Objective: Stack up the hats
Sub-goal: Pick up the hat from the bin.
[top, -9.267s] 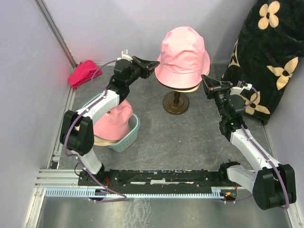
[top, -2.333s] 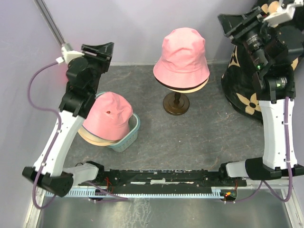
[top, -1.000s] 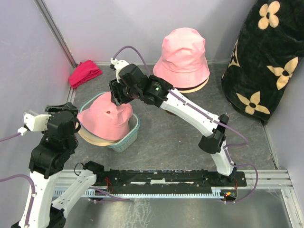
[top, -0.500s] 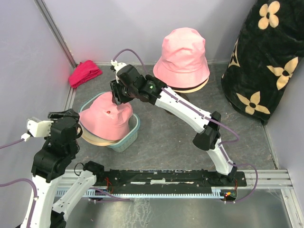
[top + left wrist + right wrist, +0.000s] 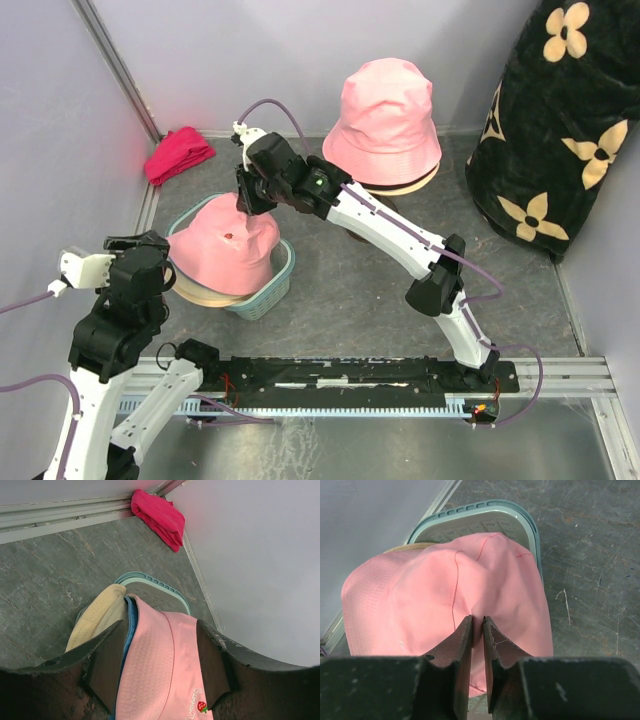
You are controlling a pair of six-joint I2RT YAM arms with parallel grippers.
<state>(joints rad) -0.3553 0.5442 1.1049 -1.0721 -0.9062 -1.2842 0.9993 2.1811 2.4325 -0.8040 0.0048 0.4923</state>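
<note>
Pink hat (image 5: pixel 222 245) sits in basket (image 5: pixel 283 262), topping a stack. Right gripper (image 5: pixel 477 622) is nearly closed, pinching a fold of its crown. Left gripper (image 5: pixel 160 647) is wide, holding nothing, just left of basket. Only left wrist shows blue hat (image 5: pixel 131 625) above beige hat (image 5: pixel 100 617). Only top view shows second pink hat (image 5: pixel 385 115) behind basket.

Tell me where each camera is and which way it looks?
Top external: above and behind the robot, looking down at the table; the left arm and right arm show, bases at the bottom.
Left wrist: on the left wrist, looking down between its open fingers at the pink hat in the teal basket.
Right wrist: on the right wrist, looking slantwise down; its fingers pinch that hat's crown.
Shared: all three see the pink hat and basket.
</note>
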